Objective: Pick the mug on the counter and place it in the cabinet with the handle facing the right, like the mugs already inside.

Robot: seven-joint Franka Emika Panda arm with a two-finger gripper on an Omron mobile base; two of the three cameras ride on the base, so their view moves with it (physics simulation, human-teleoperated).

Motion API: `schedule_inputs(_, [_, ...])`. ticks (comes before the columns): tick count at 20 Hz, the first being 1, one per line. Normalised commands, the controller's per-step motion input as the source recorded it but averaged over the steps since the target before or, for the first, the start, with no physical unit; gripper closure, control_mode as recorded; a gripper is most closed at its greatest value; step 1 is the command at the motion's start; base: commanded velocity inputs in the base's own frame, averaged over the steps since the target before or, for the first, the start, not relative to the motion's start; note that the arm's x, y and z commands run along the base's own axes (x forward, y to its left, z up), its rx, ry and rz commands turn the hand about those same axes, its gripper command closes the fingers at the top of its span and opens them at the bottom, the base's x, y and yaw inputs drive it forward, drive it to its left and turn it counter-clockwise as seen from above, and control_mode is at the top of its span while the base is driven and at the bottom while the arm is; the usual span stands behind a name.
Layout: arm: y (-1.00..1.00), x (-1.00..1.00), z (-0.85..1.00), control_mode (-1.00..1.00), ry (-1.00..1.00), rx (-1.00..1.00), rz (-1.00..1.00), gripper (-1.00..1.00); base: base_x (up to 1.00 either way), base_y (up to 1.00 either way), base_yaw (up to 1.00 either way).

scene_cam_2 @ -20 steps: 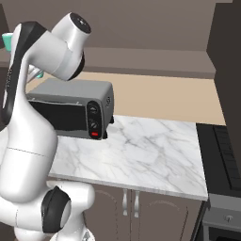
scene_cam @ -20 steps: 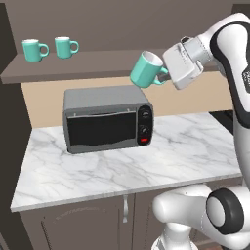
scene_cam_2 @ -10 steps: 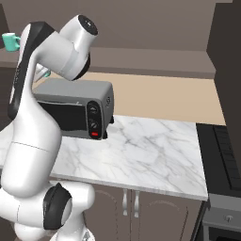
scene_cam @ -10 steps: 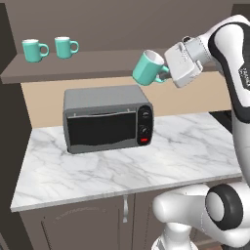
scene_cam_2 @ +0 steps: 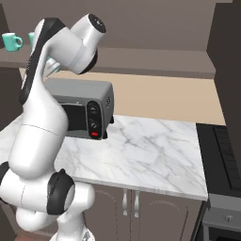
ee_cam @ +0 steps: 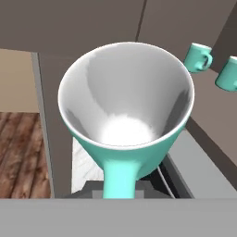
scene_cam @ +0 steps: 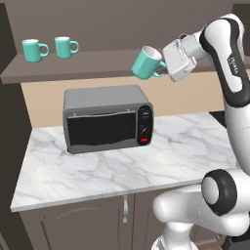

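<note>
The small teal-green mug with a white interior and one loop handle (scene_cam: 146, 63) was held in the air by the robot's two-finger gripper (scene_cam: 163, 68), whose fingers were pressed together on the handle side of the mug. In the left base view the mug was tilted, its open mouth facing up and to the right and its handle toward the white hand to its right. It hung above the right end of the grey toaster oven with a dark glass door (scene_cam: 107, 118), well clear of the oven's top and about level with the front edge of the shelf.

In the hand view the mug (ee_cam: 126, 115) was seen straight into its white interior, with the teal handle running down to the bottom edge; the fingertips themselves were hidden.

The wide white marble counter with grey veins (scene_cam: 185, 151) carried the toaster oven, which stood toward its left half. On the oven's right panel were two dark knobs and one red button (scene_cam: 143, 140).

The dull grey-brown open cabinet with a long plank shelf (scene_cam: 97, 61) ran above the oven. Two further teal mugs (scene_cam: 35, 50) (scene_cam: 65, 47) stood upright side by side at the left end of the shelf, both handles pointing right, well apart from the held mug.

In the right base view the white arm (scene_cam_2: 52, 70) rose in front of the oven (scene_cam_2: 94, 113).
</note>
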Motion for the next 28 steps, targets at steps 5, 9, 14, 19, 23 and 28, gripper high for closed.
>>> schedule_inputs(5, [0.00, 0.41, 0.05, -1.00, 0.00, 0.00, -0.01, 1.00, 0.00, 0.00, 0.00])
schedule_inputs(9, [0.00, 0.47, 0.00, -1.00, 0.00, 0.00, 0.00, 1.00, 0.00, 0.00, 0.00])
schedule_inputs(14, [-0.03, 0.55, 0.00, -1.00, 0.00, 0.00, 0.00, 1.00, 0.00, 0.00, 0.00])
schedule_inputs(19, [-0.03, 0.51, 0.00, -1.00, 0.00, 0.00, 0.00, 1.00, 0.00, 0.00, 0.00])
schedule_inputs(23, [0.00, 0.36, 0.00, -1.00, 0.00, 0.00, 0.01, 1.00, 0.00, 0.00, 0.00])
schedule_inputs(28, [0.00, 0.18, 0.00, -1.00, 0.00, 0.00, 0.08, 1.00, 0.00, 0.00, 0.00])
